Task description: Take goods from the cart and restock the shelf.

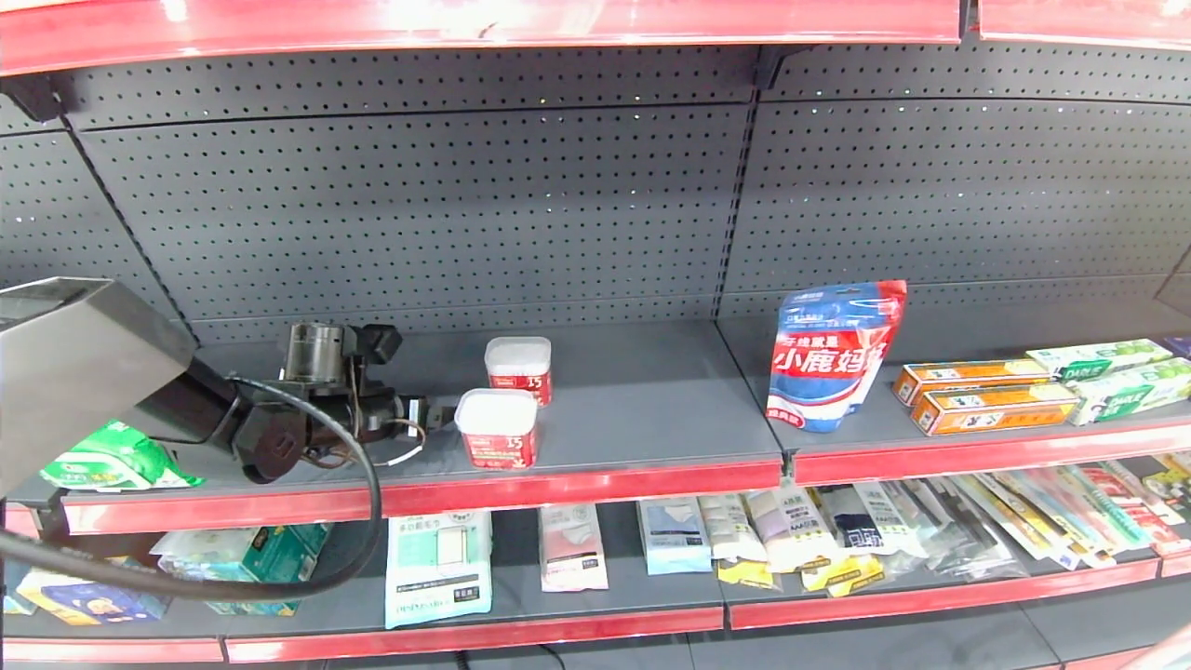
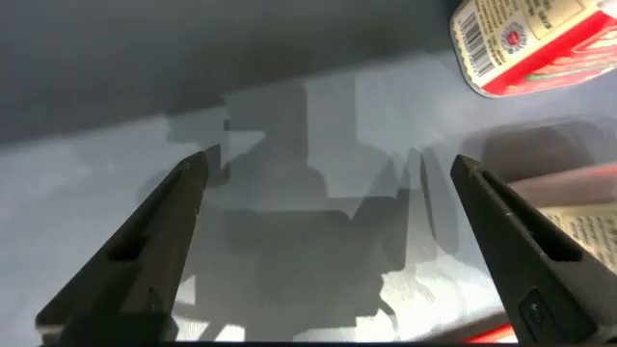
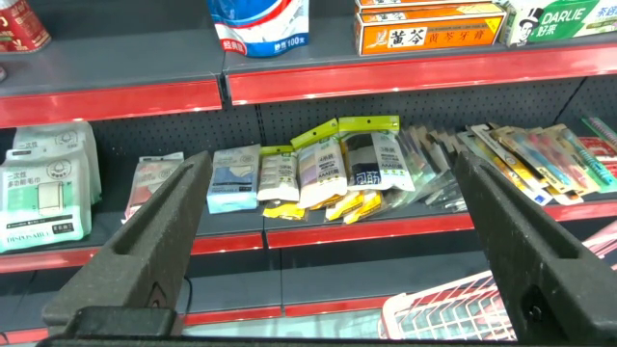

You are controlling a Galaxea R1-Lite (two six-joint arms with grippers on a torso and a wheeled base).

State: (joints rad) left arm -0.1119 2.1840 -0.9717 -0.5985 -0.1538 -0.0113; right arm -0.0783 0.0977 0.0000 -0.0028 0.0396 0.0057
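Two white-lidded red tubs stand on the grey shelf (image 1: 633, 409), one at the front (image 1: 498, 428) and one behind it (image 1: 518, 368). My left gripper (image 1: 421, 409) lies low over the shelf just left of the front tub, and I cannot tell whether it touches it. In the left wrist view the left gripper (image 2: 330, 169) is open with bare shelf between its fingers, and a tub (image 2: 525, 43) is off to one side. My right gripper (image 3: 333, 164) is open and empty, facing the lower shelves from farther back. A corner of the red wire cart (image 3: 453, 313) shows below it.
A blue and red pouch (image 1: 833, 358) stands right of the shelf divider, with orange boxes (image 1: 986, 395) and green-white boxes (image 1: 1117, 377) beyond it. A green pack (image 1: 116, 461) lies at the far left. Flat packets (image 1: 837, 540) fill the lower shelf.
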